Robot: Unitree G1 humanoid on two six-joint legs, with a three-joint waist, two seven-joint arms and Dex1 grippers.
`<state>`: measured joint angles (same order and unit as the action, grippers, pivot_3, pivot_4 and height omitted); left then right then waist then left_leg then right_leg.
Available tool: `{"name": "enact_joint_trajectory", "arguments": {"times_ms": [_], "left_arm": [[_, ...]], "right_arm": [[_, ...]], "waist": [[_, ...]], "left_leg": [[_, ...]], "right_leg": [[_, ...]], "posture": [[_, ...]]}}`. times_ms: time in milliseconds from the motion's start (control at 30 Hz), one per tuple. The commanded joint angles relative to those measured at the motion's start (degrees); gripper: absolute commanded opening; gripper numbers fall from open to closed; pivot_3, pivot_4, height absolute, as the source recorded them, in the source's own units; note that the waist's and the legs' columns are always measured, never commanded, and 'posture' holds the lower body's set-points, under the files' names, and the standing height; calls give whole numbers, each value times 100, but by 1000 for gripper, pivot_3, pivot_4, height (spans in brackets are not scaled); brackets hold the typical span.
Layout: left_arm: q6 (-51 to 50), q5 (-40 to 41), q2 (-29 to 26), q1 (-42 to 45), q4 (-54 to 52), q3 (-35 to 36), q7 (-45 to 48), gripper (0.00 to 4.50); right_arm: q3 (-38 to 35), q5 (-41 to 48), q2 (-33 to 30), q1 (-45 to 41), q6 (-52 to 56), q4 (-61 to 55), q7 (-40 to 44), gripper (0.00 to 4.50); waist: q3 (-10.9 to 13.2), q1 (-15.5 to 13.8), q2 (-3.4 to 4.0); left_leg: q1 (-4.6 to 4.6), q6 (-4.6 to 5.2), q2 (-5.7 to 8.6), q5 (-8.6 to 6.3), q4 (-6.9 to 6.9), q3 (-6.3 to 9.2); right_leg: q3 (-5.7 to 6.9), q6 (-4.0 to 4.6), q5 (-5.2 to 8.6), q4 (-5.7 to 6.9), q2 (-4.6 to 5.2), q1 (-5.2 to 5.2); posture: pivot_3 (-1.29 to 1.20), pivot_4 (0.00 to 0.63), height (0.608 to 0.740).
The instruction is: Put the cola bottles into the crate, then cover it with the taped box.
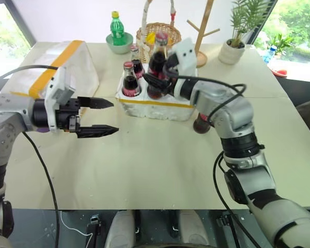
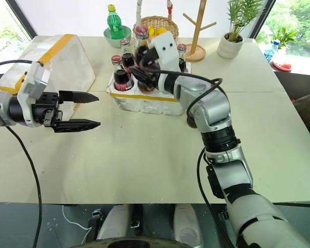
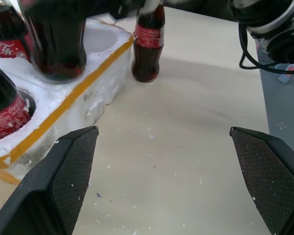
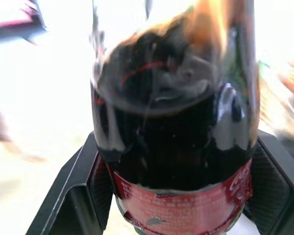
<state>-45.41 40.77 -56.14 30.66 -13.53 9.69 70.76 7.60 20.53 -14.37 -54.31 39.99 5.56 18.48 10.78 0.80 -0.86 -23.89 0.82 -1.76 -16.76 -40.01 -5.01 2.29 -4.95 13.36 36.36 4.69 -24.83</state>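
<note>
Gripping a cola bottle [image 4: 179, 147] between its two black fingers, the right gripper [image 1: 157, 82] holds it above the crate [image 1: 155, 107], a low white foam block with a yellow band that sits mid-table. Other cola bottles [image 1: 130, 82] stand in the crate's holes, though how many is hard to count behind the arm. One more bottle [image 3: 148, 46] stands on the table just beside the crate's right end, not yet loaded.

The left gripper [image 1: 98, 117] hovers to the left of the crate with its fingers spread wide and nothing between them. Behind it, at the table's left edge, rests the taped box [image 1: 67, 64], white with broad yellow bands.

The loading step appears to be in hand. The next move likely calls for lining the held bottle over a free hole and lowering it straight, without knocking its neighbours.

At the far edge stand a wicker basket [image 1: 151, 31], a green bottle [image 1: 117, 25] in a bowl, a wooden stand [image 1: 202, 31] and a potted plant [image 1: 232, 49], all apart from the crate.
</note>
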Motion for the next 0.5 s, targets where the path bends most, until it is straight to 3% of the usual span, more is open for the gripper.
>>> {"name": "enact_joint_trajectory", "arguments": {"times_ms": [33,167,333,367,400,500], "left_arm": [[139,92,-41,9,-84,218,-38,4500],[173,77,-41,-18,-106,230,-80,4500],[230,75,-34,-24,-97,201,-119,4500],[247,65,-22,-29,-96,184,-124,4500],[269,50,-8,-38,-96,163,-129,4500],[315,46,51,-78,-111,101,-131,4500]], "right_arm": [[72,-279,182,-225,-317,93,51,2824],[169,-549,378,-155,-401,272,36,2824],[135,-627,611,-1,-314,513,88,2824],[127,-644,634,33,-287,527,87,3896],[138,-675,641,62,-270,512,87,4248],[172,-758,627,166,-178,269,99,4439]], "waist": [[0,18,0],[1,50,1],[1,38,2],[1,38,1],[0,39,1],[0,38,1]], "left_leg": [[-6,-1,-2,0,0,0],[-55,-17,-3,11,2,0],[-53,-24,-6,15,0,2],[-53,-24,-6,15,-2,2],[-51,-24,-6,15,-2,2],[-44,-24,-6,15,-3,5]], "right_leg": [[0,0,0,1,-3,-5],[0,2,1,45,-16,-73],[0,7,5,60,-14,-76],[0,7,4,60,-11,-75],[0,7,4,60,-10,-72],[0,7,5,62,-10,-67]], "posture": [[0,150,740],[0,150,740],[0,150,740],[0,150,740],[0,150,740],[0,150,740]]}}
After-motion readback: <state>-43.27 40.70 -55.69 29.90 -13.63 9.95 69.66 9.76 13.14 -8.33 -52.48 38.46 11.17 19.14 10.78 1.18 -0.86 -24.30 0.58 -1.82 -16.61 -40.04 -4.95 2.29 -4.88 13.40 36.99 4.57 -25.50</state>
